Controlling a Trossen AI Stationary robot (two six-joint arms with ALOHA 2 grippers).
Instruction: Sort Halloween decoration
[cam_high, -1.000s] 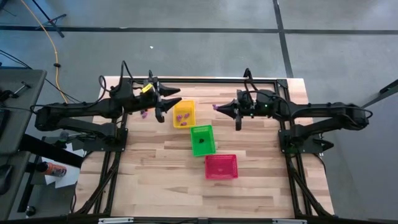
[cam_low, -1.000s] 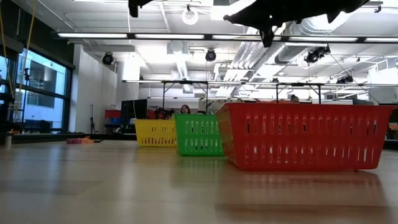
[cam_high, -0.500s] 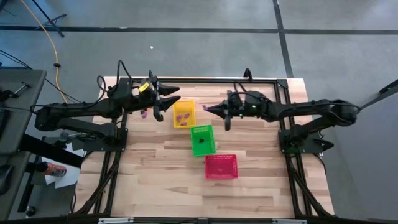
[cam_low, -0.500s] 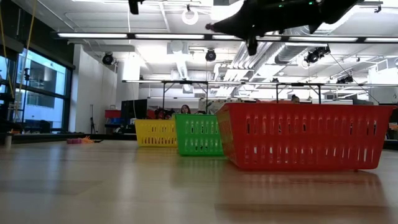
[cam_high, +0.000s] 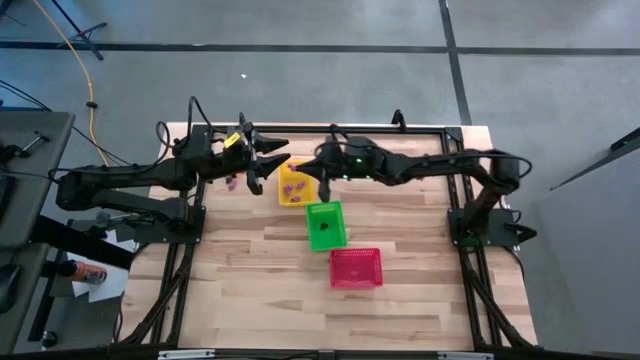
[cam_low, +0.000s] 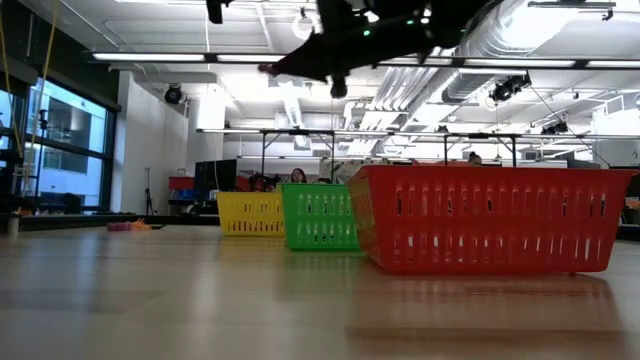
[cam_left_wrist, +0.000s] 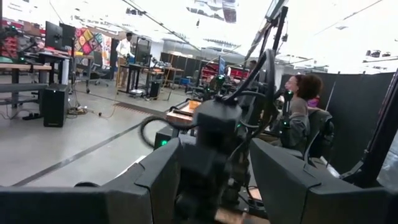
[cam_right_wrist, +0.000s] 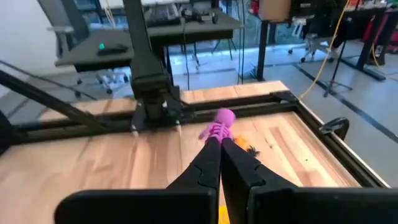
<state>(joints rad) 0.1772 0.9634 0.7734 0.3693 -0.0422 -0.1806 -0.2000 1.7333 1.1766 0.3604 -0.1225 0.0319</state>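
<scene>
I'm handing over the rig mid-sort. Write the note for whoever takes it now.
Right gripper: shut on a purple trinket, held high over the yellow basket.
Left gripper: open, empty, raised just left of the yellow basket.
Done: purple pieces lie in the yellow basket, a dark piece in the green basket.
Red basket: looks empty.
Left: drop the held trinket, then sort the loose pieces on the table under the left arm.

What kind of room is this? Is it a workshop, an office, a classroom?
Most likely a robotics lab or workshop. Two robot arms are mounted at a wooden table on a bare concrete floor, exposed ducts run along the ceiling, and more workbenches with equipment stand in the open hall behind.
</scene>
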